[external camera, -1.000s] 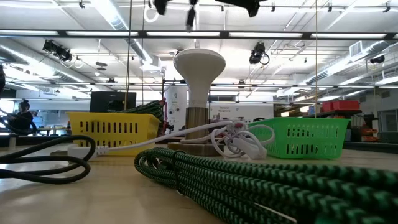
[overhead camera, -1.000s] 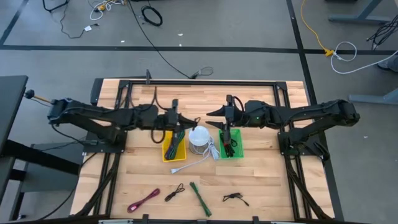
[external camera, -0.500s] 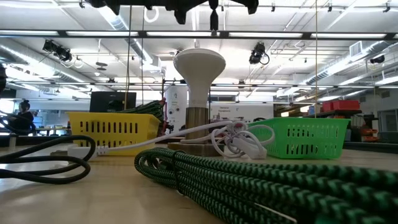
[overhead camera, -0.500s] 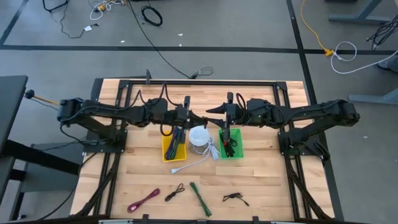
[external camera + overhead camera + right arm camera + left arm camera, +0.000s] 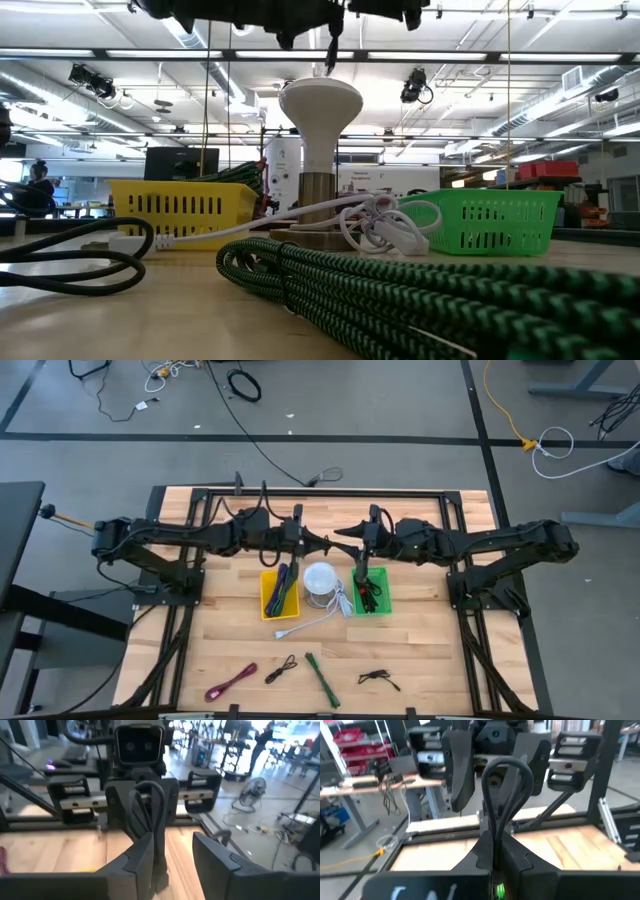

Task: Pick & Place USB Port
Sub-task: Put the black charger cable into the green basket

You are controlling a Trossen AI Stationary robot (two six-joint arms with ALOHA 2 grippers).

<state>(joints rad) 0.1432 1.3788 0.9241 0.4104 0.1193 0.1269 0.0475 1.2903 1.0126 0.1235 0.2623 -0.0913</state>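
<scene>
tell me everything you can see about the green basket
The green basket is a small rectangular bin that looks like plastic, its walls slotted with upright openings as the low view shows. It sits upright on the wooden table, right of the white lamp-like stand, whose white cord reaches its near wall. Dark cables lie inside. The right claw hangs above its far end, apart from it.

Black cable's [image 5: 496,795] lower end behind left pincer [image 5: 495,855], contents of yellow bin [image 5: 268,605] indistinct
</scene>
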